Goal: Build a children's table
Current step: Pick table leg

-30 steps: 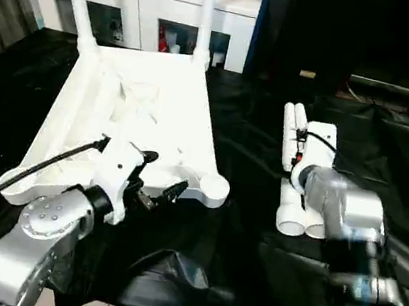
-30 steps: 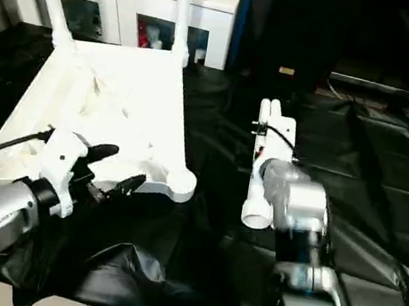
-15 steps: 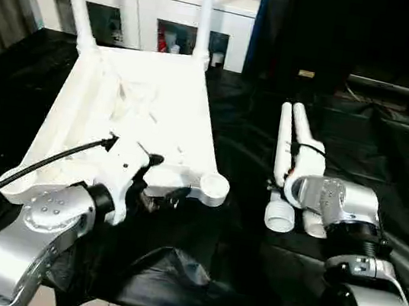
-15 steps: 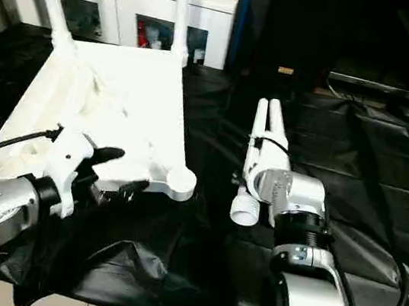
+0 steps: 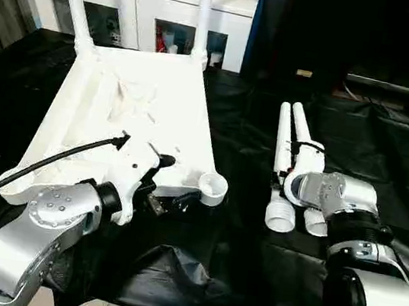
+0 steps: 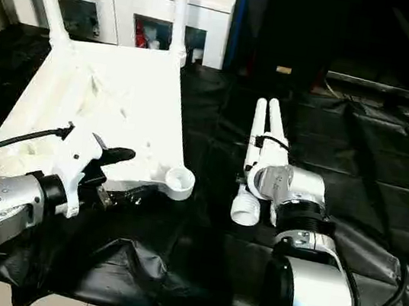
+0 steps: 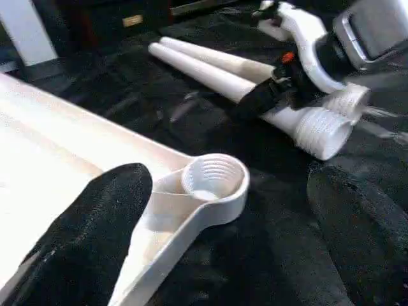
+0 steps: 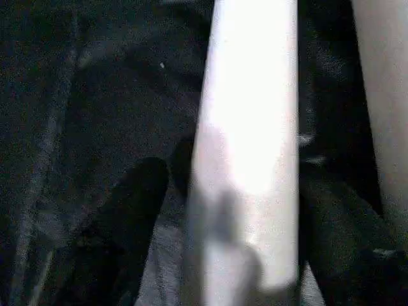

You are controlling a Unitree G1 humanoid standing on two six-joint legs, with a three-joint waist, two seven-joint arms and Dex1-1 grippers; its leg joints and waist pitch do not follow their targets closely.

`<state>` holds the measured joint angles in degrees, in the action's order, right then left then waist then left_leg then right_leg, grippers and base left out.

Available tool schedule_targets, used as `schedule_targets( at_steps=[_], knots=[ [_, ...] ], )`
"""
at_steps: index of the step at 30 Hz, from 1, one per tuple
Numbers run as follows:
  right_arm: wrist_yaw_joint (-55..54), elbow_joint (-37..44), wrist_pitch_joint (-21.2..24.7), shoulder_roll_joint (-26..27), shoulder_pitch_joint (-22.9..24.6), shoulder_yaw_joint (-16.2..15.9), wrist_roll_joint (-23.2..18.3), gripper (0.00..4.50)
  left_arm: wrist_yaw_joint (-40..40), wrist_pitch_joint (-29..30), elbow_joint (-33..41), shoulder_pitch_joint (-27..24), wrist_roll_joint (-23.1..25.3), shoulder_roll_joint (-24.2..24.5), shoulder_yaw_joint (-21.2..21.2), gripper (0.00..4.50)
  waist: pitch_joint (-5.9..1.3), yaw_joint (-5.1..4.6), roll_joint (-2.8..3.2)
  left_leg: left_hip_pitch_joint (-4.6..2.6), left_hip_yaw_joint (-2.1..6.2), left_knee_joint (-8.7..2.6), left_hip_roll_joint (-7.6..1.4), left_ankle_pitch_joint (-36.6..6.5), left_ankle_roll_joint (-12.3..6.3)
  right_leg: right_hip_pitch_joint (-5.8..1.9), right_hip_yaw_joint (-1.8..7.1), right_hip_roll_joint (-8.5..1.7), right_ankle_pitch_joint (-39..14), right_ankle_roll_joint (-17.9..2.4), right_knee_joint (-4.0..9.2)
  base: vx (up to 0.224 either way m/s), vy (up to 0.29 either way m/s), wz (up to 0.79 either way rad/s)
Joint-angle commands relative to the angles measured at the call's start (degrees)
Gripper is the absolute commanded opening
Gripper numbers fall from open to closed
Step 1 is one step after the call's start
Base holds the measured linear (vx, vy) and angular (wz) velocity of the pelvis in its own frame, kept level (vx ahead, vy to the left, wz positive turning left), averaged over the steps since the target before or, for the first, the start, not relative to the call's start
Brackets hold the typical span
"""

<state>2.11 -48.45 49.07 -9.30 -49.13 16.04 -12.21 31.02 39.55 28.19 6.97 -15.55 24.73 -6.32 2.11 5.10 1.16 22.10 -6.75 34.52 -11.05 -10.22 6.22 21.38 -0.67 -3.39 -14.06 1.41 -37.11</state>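
The children's table top [image 5: 144,90] lies underside up on black cloth, with two white legs [image 5: 203,14] standing in its far corner sockets. My left gripper [image 5: 171,183] stands open at the near right corner, one finger over the rim and the other off the edge. The empty threaded socket [image 7: 213,177] sits between and just past them. Two loose legs [image 5: 300,129] lie side by side to the right. My right gripper [image 5: 286,182] is open and straddles the loose leg nearer the table top [image 8: 248,115], one finger [image 8: 331,242] against it.
A white cabinet [image 5: 157,7] with glass doors stands behind the table top. The black cloth [image 5: 232,280] is wrinkled and drops off at the front edge by my arms. A black cable [image 5: 49,164] runs from my left wrist across the table top's near rim.
My right wrist has rolled and settled lower over the loose leg, fingers now either side of it. My left gripper has edged right, toward the corner socket.
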Motion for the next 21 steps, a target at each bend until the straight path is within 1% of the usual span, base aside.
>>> schedule_targets(
  at_steps=[1, 2, 3, 4, 5, 6, 7, 9, 11, 12, 13, 14, 16, 17, 18, 19, 20, 21],
  knots=[
    [-0.5, -0.4, -0.3, 0.1, -0.2, 1.4, -1.4, 3.10, -1.0, 0.1, -0.6, -0.1, 0.8, 0.0, 1.0, 4.50, -3.38, 0.16, 0.00, -0.71, -1.46, -3.80, -0.18, -6.2, 3.32, -2.23, 0.84, -2.24, 5.4, -10.4, 3.59, 0.000, 0.000, 0.00],
    [-0.6, -0.2, -0.2, 0.2, 0.0, 2.2, -2.1, 2.84, -1.3, 0.1, -0.6, -0.1, 0.8, -0.1, 1.4, 4.50, -3.36, 0.23, 0.23, -0.68, -1.40, -3.82, -0.14, -6.1, 3.34, -2.22, 0.79, -2.26, 5.5, -10.4, 3.54, 0.000, 0.000, 0.00],
    [-0.5, 0.0, 0.0, 0.3, 0.2, 2.8, -2.6, 2.84, -1.4, 0.2, -0.6, -0.1, 0.7, 0.0, 1.7, 4.50, -3.35, 0.18, 0.18, -0.68, -1.46, -3.81, -0.13, -6.2, 3.31, -2.17, 0.82, -2.22, 5.5, -10.4, 3.61, 0.000, 0.000, 0.00],
    [-0.4, 0.0, -0.1, 0.2, 0.3, 3.1, -2.9, 2.76, -1.5, 0.3, -0.5, -0.1, 0.6, 0.1, 2.0, 4.50, -3.40, 0.15, 0.37, -0.72, -1.39, -3.80, -0.14, -6.6, 3.55, -2.15, 0.78, -2.18, 5.7, -10.4, 3.59, 0.000, 0.000, 0.00],
    [-0.4, 0.1, -0.1, 0.2, 0.5, 3.6, -3.3, 2.64, -1.4, 0.6, -0.4, -0.1, 0.4, 0.2, 2.3, 4.50, -3.40, 0.22, 1.21, -0.80, -1.28, -3.75, -0.10, -7.0, 3.95, -2.01, 0.71, -2.17, 5.7, -10.5, 3.56, 0.000, 0.000, 0.00],
    [-0.2, 0.3, -0.1, 0.1, 0.8, 3.9, -3.5, 2.51, -1.2, 0.6, -0.6, 0.1, 0.1, 0.3, 2.6, 4.50, -3.35, 0.13, 0.91, -0.81, -1.33, -3.80, -0.12, -7.4, 3.98, -2.01, 0.71, -2.14, 5.6, -10.5, 3.68, 0.000, 0.000, 0.00],
    [-0.2, 0.3, -0.1, 0.1, 0.8, 3.9, -3.5, 2.39, -1.2, 0.6, -0.6, 0.1, 0.1, 0.4, 2.6, 4.50, -3.42, 0.21, 1.31, -0.85, -1.26, -3.74, -0.09, -7.6, 4.15, -2.04, 0.71, -2.18, 5.7, -10.6, 3.54, 0.000, 0.000, 0.00],
    [-0.5, 1.0, -0.3, 0.1, 1.1, 5.0, -4.3, 2.26, -1.1, 0.2, -2.0, 1.1, -0.2, 0.3, 2.9, 4.50, -3.36, 0.16, 1.21, -0.81, -1.30, -3.76, -0.03, -8.2, 4.18, -2.09, 0.72, -2.10, 5.7, -10.9, 3.64, 0.000, 0.000, 0.00],
    [-1.1, 2.6, 0.1, 0.1, 1.4, 6.0, -5.1, 2.07, -1.4, -0.1, -4.0, 2.9, -0.8, -0.5, 3.7, 4.50, -3.35, 0.13, 2.08, -0.99, -1.32, -3.68, 0.07, -8.9, 4.38, -1.96, 0.74, -2.05, 4.9, -11.0, 3.75, 0.000, 0.000, 0.00],
    [-1.3, 3.1, 0.4, 0.1, 1.5, 6.3, -5.4, 1.97, -1.5, -0.3, -4.5, 3.4, -1.0, -0.7, 4.0, 4.50, -3.39, 0.12, 1.83, -0.98, -1.34, -3.67, 0.04, -8.7, 4.28, -2.05, 0.75, -2.03, 5.1, -11.1, 3.79, 0.000, 0.000, 0.00],
    [-1.3, 3.1, 0.4, 0.1, 1.5, 6.3, -5.4, 1.97, -1.5, -0.3, -4.5, 3.4, -1.0, -0.7, 4.0, 4.50, -3.42, 0.15, 1.97, -0.92, -1.27, -3.69, 0.02, -8.1, 4.25, -2.13, 0.72, -2.05, 5.7, -11.2, 3.69, 0.000, 0.000, 0.00],
    [-0.9, 4.3, 0.8, 0.1, 1.9, 6.5, -5.9, 1.92, -2.0, 0.0, -6.1, 4.8, -1.8, -1.9, 4.8, 4.50, -3.43, 0.08, 1.98, -0.77, -1.24, -3.66, 0.01, -7.3, 4.19, -2.29, 0.72, -2.06, 6.7, -11.3, 3.60, 0.000, 0.000, 0.00],
    [-0.6, 4.7, 1.4, 0.0, 2.1, 6.8, -6.2, 1.86, -2.3, -0.1, -7.5, 6.0, -2.0, -2.6, 5.1, 4.50, -3.53, 0.07, 2.11, -0.85, -1.32, -3.52, 0.11, -6.6, 4.09, -2.28, 0.72, -1.98, 7.6, -11.6, 3.61, 0.000, 0.000, 0.00],
    [-0.2, 4.6, 1.7, -0.4, 2.9, 6.8, -6.1, 1.84, -2.7, -0.3, -10.4, 8.5, -1.7, -3.8, 4.6, 4.50, -3.48, -0.01, 2.02, -0.77, -1.34, -3.56, 0.15, -6.5, 4.01, -2.37, 0.72, -1.98, 7.5, -11.7, 3.64, 0.000, 0.000, 0.00],
    [0.0, 4.7, 1.8, -0.6, 3.3, 6.8, -6.2, 1.84, -2.9, -0.4, -11.4, 9.5, -1.6, -4.1, 4.3, 4.50, -3.54, 0.12, 2.07, -0.91, -1.36, -3.49, 0.08, -6.5, 3.93, -2.33, 0.78, -2.08, 7.4, -11.8, 3.66, 0.000, 0.000, 0.00],
    [0.4, 5.5, 2.0, -0.7, 3.7, 7.5, -7.0, 1.84, -3.8, -0.1, -12.8, 11.5, -2.1, -5.5, 4.7, 4.50, -3.51, 0.08, 2.07, -0.77, -1.32, -3.55, 0.13, -6.2, 3.93, -2.45, 0.77, -2.07, 7.4, -11.8, 3.64, 0.000, 0.000, 0.00],
    [0.6, 5.8, 2.1, -0.7, 3.8, 7.7, -7.3, 1.84, -4.2, 0.1, -13.3, 12.1, -2.4, -6.0, 5.0, 4.50, -3.48, 0.10, 1.80, -0.80, -1.42, -3.55, 0.13, -6.2, 3.79, -2.47, 0.79, -2.04, 7.5, -11.7, 3.74, 0.000, 0.000, 0.00],
    [0.8, 6.2, 2.2, -0.7, 4.0, 8.1, -7.7, 1.83, -4.7, 0.2, -13.8, 12.9, -2.8, -6.7, 5.4, 4.50, -3.65, 0.28, 1.88, -0.84, -1.35, -3.43, 0.03, -5.3, 3.65, -2.58, 0.83, -2.17, 8.5, -11.8, 3.61, 0.000, 0.000, 0.00]
  ],
)
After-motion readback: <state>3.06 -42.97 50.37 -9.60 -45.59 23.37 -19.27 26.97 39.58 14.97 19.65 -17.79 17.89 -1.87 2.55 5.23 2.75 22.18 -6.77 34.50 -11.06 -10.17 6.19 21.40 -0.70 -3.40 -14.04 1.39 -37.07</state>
